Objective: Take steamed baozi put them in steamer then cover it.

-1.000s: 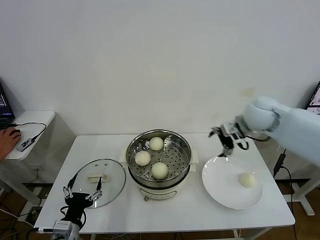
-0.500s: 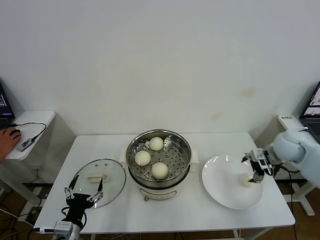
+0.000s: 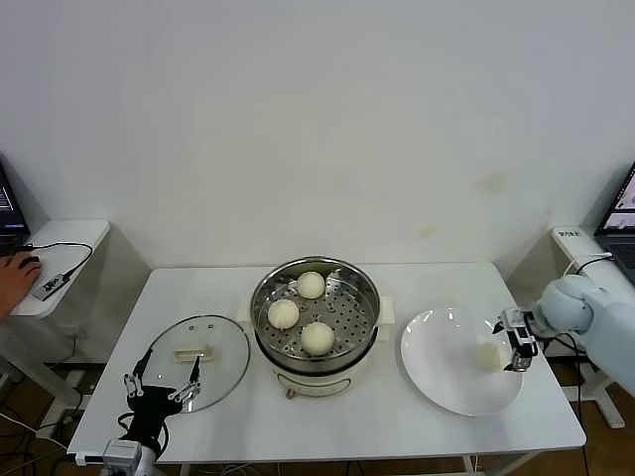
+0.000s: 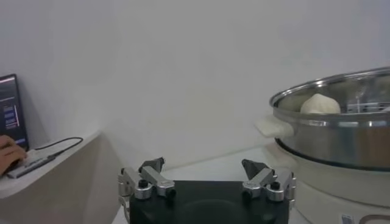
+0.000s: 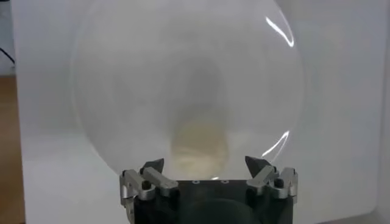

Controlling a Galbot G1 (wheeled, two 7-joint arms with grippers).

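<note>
Step in hand: pick-up of the last steamed bun. Three small round cream-white baozi (image 3: 301, 311) are seen on the perforated tray inside the round shiny stainless-steel steamer (image 3: 364, 288), which stands mid-table on its cream electric base. The fourth cream-white baozi (image 3: 488, 356) lies alone on the flat white round plate (image 3: 437, 372), to the steamer's right. The right gripper (image 3: 519, 342) is positioned at the bun's outer side, just beside it, with jaws spread wide; in the right wrist view the bun (image 5: 198, 143) is framed between the two open fingertips (image 5: 152, 166), and no contact is visible. Nothing is held. The left gripper (image 3: 165, 387) is parked at the near left table edge, jaws wide and empty, close to the round transparent glass lid with a cream handle (image 3: 193, 349), which lies flat on the white table (image 3: 397, 421).

Next move, as judged: the fingers are to be advanced around the bun and closed gently, since the soft dough is likely to deform. Covering is not yet begun.
</note>
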